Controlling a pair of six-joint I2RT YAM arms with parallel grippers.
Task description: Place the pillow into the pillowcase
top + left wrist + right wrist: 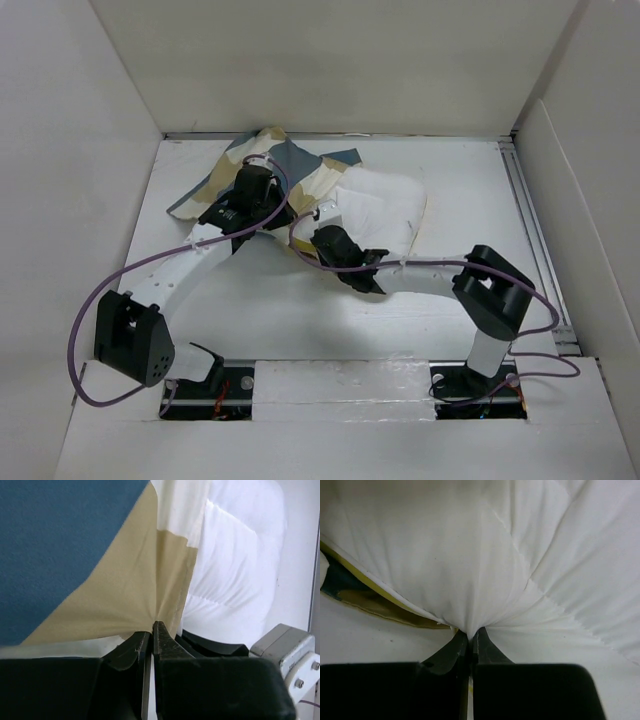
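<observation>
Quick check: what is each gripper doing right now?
The left gripper is closed, pinching the pillowcase.
The right gripper is closed, pinching the pillow.

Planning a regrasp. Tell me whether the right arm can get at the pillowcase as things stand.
Probably not without letting go: the right gripper is shut on the pillow. The pillowcase lies just to its left, pinched by the left gripper.

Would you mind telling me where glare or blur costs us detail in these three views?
Top external: the pillow nearly blends into the bright table. Left wrist: pillow washed out, pillowcase clear. Right wrist: even light, quilt seams sharp.
</observation>
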